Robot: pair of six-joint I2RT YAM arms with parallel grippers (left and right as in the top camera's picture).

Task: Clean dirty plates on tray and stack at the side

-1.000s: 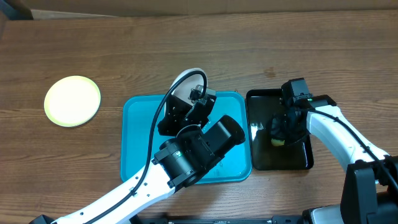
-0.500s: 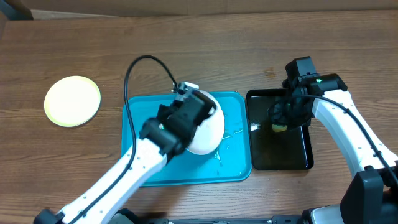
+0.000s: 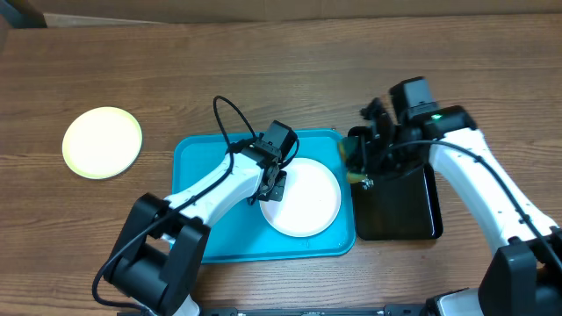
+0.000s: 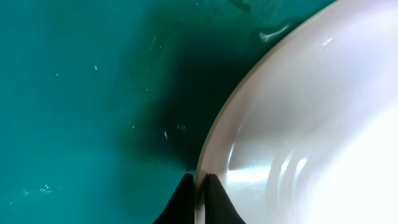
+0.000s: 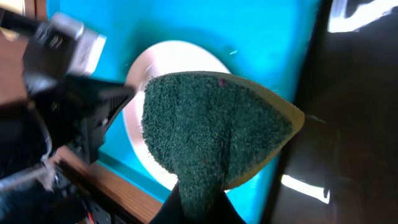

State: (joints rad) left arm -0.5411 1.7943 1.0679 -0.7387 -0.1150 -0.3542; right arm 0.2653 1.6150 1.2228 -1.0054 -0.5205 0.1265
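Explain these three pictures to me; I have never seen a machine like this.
Two robot arms work at a brown wooden table. One picture looks down from above; the other two come from cameras on each wrist. On the table lie a large turquoise plastic tray, a smaller glossy black tray and a round pale yellow-green plate. The left gripper pinches the rim of a round white plate on the turquoise tray. The right gripper holds a green-and-yellow scrubbing sponge near where the two trays meet.

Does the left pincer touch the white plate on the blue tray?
Touching. The left wrist view shows the left pincer shut on the rim of the white plate.
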